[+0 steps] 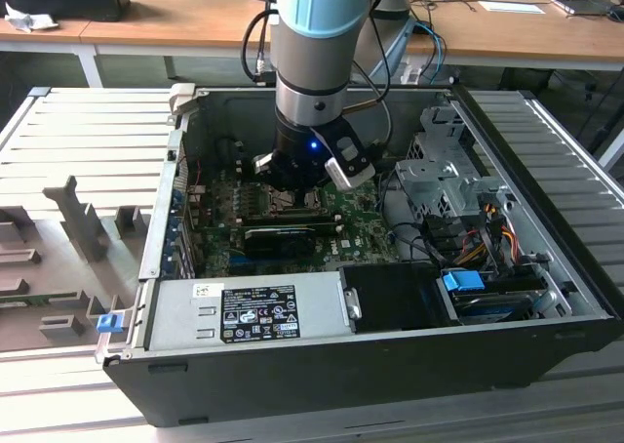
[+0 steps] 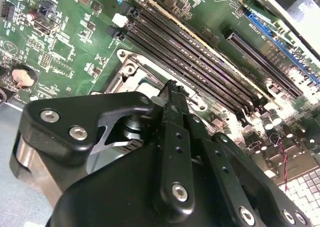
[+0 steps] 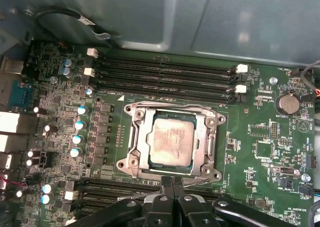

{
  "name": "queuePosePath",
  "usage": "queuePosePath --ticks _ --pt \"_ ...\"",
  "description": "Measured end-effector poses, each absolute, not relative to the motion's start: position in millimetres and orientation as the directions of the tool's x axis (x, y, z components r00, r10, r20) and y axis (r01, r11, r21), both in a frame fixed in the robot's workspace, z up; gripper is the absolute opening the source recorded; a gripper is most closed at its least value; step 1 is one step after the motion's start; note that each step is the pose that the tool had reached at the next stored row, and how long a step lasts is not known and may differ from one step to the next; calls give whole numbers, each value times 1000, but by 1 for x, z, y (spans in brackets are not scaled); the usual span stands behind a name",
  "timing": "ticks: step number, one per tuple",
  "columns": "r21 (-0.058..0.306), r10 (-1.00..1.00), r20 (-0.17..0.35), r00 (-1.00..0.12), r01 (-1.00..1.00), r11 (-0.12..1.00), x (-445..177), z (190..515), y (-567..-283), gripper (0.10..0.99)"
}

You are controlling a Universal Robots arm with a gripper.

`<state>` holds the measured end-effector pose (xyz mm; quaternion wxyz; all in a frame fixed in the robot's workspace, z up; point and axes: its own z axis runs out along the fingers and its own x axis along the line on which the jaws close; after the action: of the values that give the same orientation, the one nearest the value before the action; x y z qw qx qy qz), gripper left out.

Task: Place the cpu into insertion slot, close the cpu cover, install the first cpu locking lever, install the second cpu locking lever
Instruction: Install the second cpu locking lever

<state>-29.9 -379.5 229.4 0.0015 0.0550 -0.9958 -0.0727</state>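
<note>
In the exterior view the gripper (image 1: 292, 191) hangs low inside the open computer case (image 1: 546, 267), over the green circuit board (image 1: 361, 230). In the first wrist view the cpu (image 3: 172, 143) sits in the insertion slot (image 3: 134, 139), the cpu cover (image 3: 206, 137) down around it; the gripper (image 3: 172, 183), narrowed to almost nothing and empty, stands at the cover's near edge. In the second wrist view its fingertips (image 2: 172, 87) meet over that edge.

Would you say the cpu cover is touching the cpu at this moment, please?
Touching: in the first wrist view the cpu cover lies closed over the insertion slot, its frame resting on the edges of the cpu, whose face shows through the window.
</note>
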Motion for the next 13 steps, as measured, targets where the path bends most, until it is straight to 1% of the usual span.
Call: queuePosePath --ticks 11,13 --pt "145 -110 -5 -994 -109 983 -40 228 -380 106" --pt "152 -110 -6 -994 -109 982 -45 228 -383 106"
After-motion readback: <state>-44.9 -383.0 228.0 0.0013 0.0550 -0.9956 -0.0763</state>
